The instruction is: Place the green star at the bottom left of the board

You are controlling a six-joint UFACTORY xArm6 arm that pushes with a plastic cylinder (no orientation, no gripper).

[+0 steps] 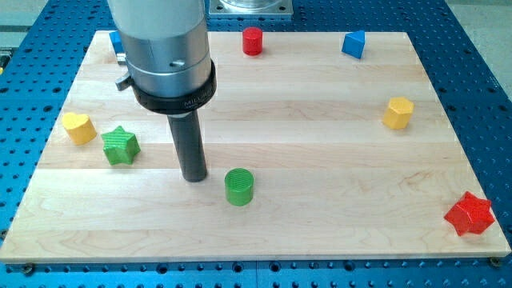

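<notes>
The green star sits left of my tip, apart from it, beside the yellow heart near the board's left edge. Open wood lies below. The green cylinder stands just right of my tip, a bare rod with nothing to open or close. Collar lettering is unreadable.

Board: pale, smooth, matt wood. Green star: ribbed matt plastic. Arm housing above the board: brushed metal, slightly glossy.

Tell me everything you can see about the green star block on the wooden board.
The green star-shaped block is a small, matte, solid-looking piece with ribbed sides, lying flat on the pale wooden board near its left edge. The yellow block sits close at its upper left, not visibly touching. My tip stands apart to its right.
</notes>
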